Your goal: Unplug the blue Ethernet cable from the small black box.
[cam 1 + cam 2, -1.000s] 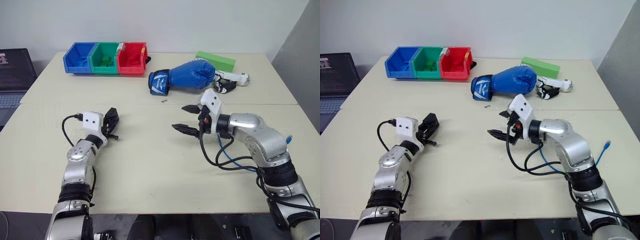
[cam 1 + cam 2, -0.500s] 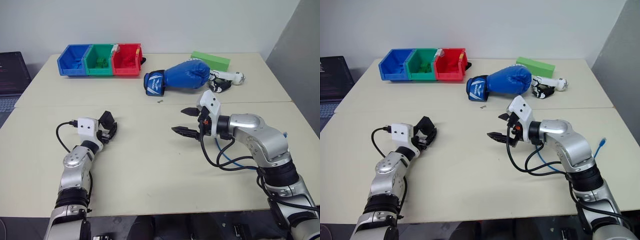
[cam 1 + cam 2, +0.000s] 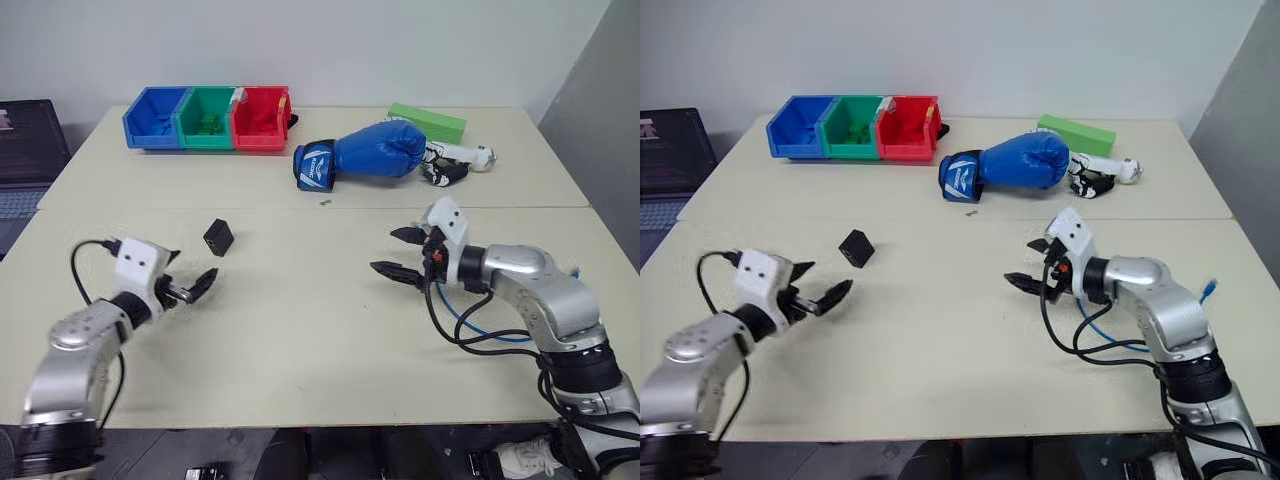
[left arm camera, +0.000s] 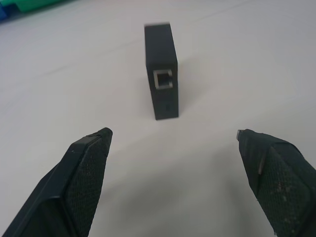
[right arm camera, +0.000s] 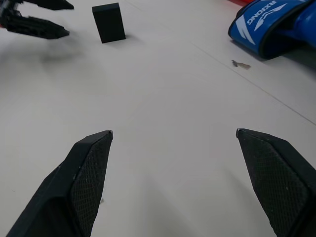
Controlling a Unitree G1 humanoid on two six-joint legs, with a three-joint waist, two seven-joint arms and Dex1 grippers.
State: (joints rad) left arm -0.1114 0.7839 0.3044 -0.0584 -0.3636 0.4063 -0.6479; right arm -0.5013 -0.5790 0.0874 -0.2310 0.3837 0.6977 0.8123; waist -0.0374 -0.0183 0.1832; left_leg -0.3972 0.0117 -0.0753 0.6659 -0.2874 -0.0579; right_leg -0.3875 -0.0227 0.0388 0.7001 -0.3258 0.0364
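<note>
The small black box (image 3: 218,237) stands on edge on the cream table (image 3: 300,330), alone, left of centre. Its port (image 4: 163,79) faces my left gripper and has nothing in it. My left gripper (image 3: 822,282) is open, a short way back from the box and clear of it. My right gripper (image 3: 383,250) is open and empty at the table's right middle. The blue Ethernet cable (image 3: 470,322) lies looped under my right forearm, its plug end (image 3: 1210,290) near the table's right edge, far from the box.
Blue, green and red bins (image 3: 207,117) sit at the back left. A blue boxing glove (image 3: 368,155), a green block (image 3: 428,122) and a white-and-black item (image 3: 455,162) lie at the back right. A small scrap (image 3: 327,202) lies before the glove. A laptop (image 3: 25,150) is beside the table.
My left gripper opened, let go of the small black box and drew back to the left; the box stays standing on the table. My right gripper shifted to the right.
</note>
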